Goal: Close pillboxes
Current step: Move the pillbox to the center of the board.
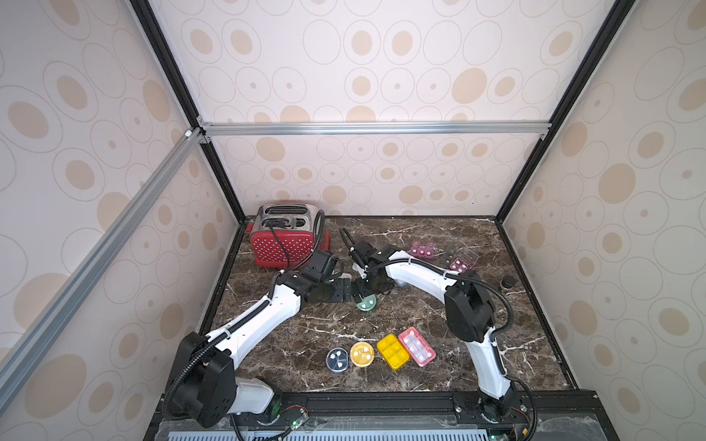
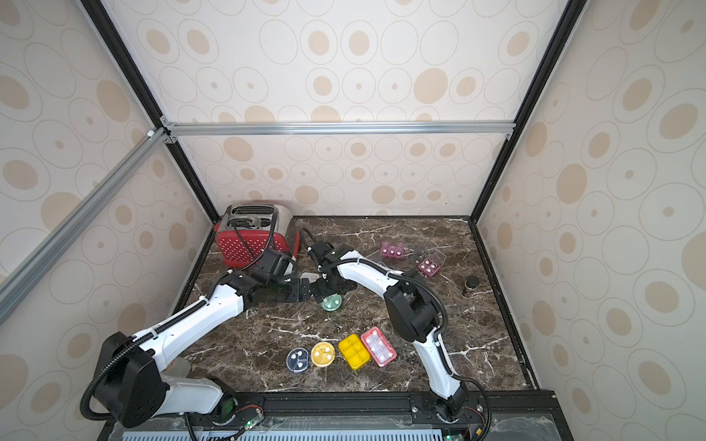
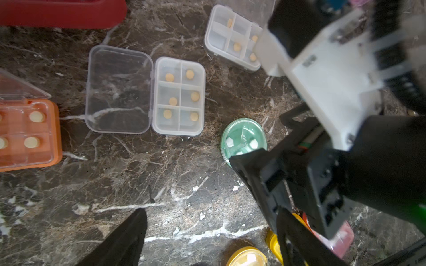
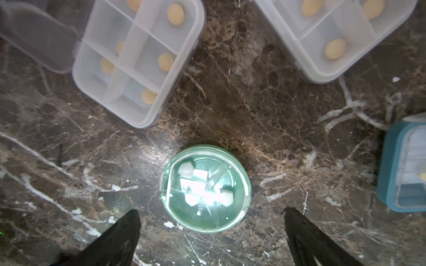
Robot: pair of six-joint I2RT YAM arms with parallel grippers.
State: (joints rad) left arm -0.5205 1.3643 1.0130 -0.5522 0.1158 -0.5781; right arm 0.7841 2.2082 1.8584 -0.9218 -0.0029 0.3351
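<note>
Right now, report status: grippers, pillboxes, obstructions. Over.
Left gripper open, empty. Right gripper open above round green plastic pillbox, closed. White six-compartment pillbox beside it lies open. Nothing lies between them.

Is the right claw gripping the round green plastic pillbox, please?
No, the right claw stands open, clear of the round green plastic pillbox.

Robot lab test cell dressed as a home kitchen corner.
Wallpapered panels (image 1: 382,57) hang on a bare aluminium frame (image 1: 374,128) with black corner posts. Two white-and-black robot arms (image 1: 259,324) are mounted on a black rail (image 1: 382,404) at the front edge of a marble-look tabletop (image 1: 313,343). On it stand a red dotted toaster (image 1: 284,244) and plastic pillboxes (image 1: 392,351).
</note>
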